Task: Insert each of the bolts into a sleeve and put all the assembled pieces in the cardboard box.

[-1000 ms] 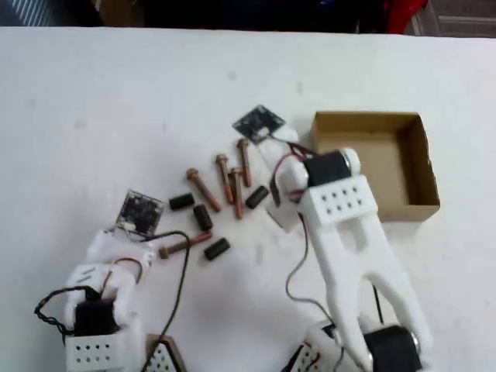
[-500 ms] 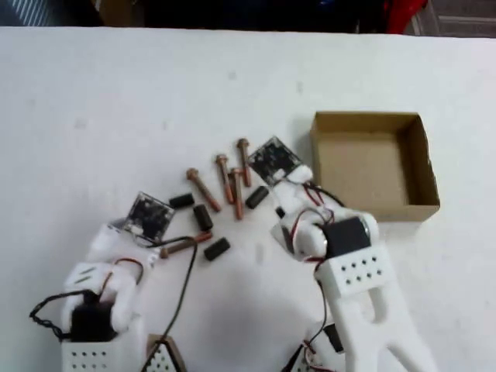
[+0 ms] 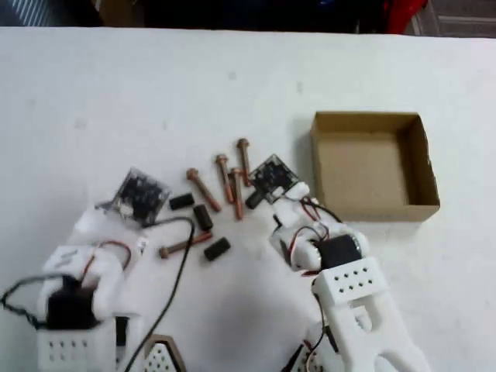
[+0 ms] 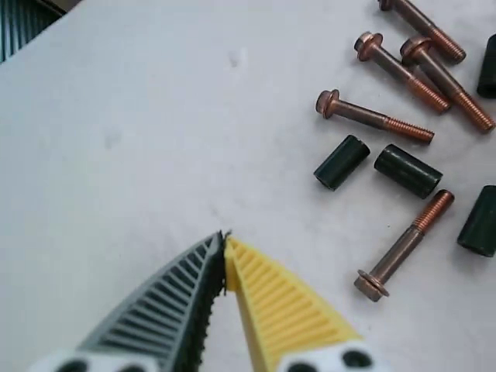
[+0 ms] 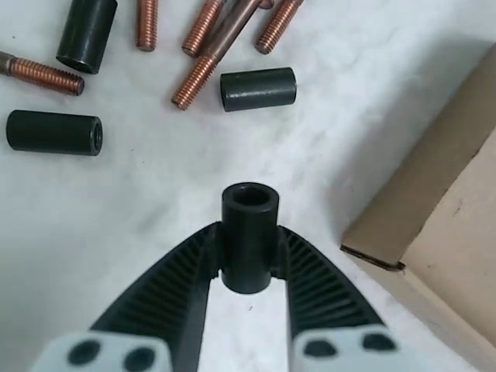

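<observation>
Several copper bolts and black sleeves lie scattered left of the open cardboard box. My right gripper is shut on one black sleeve, held upright with its bore showing, just off the box's near left corner. A loose sleeve lies just beyond it. My left gripper is shut with nothing in it, over bare table to the left of the pile. The nearest bolt lies on its own beside two sleeves.
Both arms rise from the near edge, the left arm and the right arm. A black cable loops across the table near the lone bolt. White table stretches to the far and left sides.
The right arm has pulled back toward the near edge from beside the box. The left arm has moved forward and leftward, away from the lone bolt, which has stayed in place.
</observation>
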